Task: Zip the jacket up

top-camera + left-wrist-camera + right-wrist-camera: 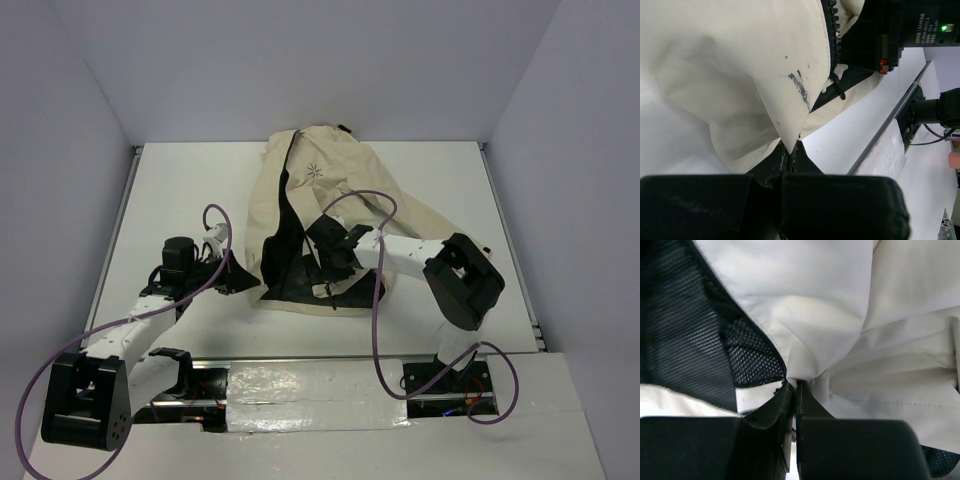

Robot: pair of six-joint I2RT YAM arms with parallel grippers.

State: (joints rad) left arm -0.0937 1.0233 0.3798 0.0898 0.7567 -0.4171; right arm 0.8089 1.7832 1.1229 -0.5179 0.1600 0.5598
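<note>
Jacket (335, 160) lies unzipped on surface (180, 190). Left gripper (791, 150) and right gripper (795, 387): jaws clenched on cream fabric edges. Risk: thin pinches slip under tension; zipper (832, 30) halves misalign.

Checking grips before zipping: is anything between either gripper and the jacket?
Nothing visible. The left gripper is shut directly on a cream fold of the jacket, and the right gripper pinches cream fabric beside the dark mesh lining.

The left arm (125, 336) and right arm (405, 254) are built of white links and bulky black joint housings. A purple cable (376, 320) trails from each. The black fingers (805, 162) taper to thin tips.
</note>
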